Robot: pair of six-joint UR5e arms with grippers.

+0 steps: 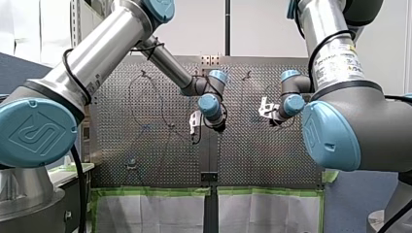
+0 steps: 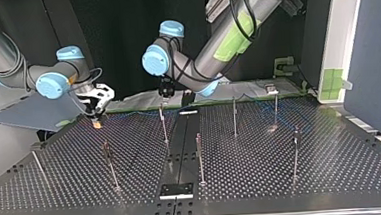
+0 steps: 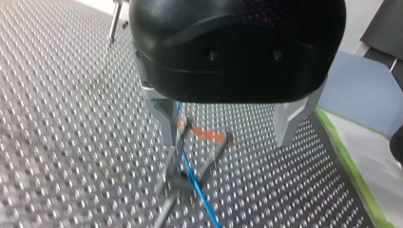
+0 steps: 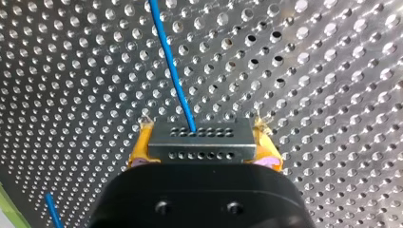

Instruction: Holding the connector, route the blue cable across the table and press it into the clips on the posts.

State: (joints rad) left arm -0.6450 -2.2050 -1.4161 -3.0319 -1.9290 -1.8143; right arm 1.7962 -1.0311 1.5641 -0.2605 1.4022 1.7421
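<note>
Table (image 2: pixel 263 183): perforated metal, with a dark strip (image 2: pixel 180 143) running near to far down its middle in the top view.
Near posts (image 2: pixel 200 159): three thin uprights in the near row of the top view, at left, middle and right. No gripper is near them.
Far posts (image 2: pixel 234 117): three more uprights in the far row. The leftmost stands right under the left gripper (image 2: pixel 165 93).
Left gripper: black body with metal fingers (image 3: pixel 164 114) spread wide apart, holding nothing. It hangs just above the post top, at the far middle of the table.
Clip (image 3: pixel 204 134): grey two-pronged fork on the post top, below and between the spread fingers. It is blurred.
Cable (image 3: pixel 195 180): blue. It passes just beside one metal finger and down along the post. Cannot tell whether it sits in the clip.
Right gripper (image 2: pixel 97 124): at the far left of the top view, low over the table.
Pads (image 4: pixel 138 149): yellow, pinching the connector from both sides.
Connector (image 4: pixel 199 149): grey block with two rows of small holes, held between the pads. The cable leaves its far face and runs away over the table.
Cable run: a faint blue line along the far edge in the top view, between the two grippers.
</note>
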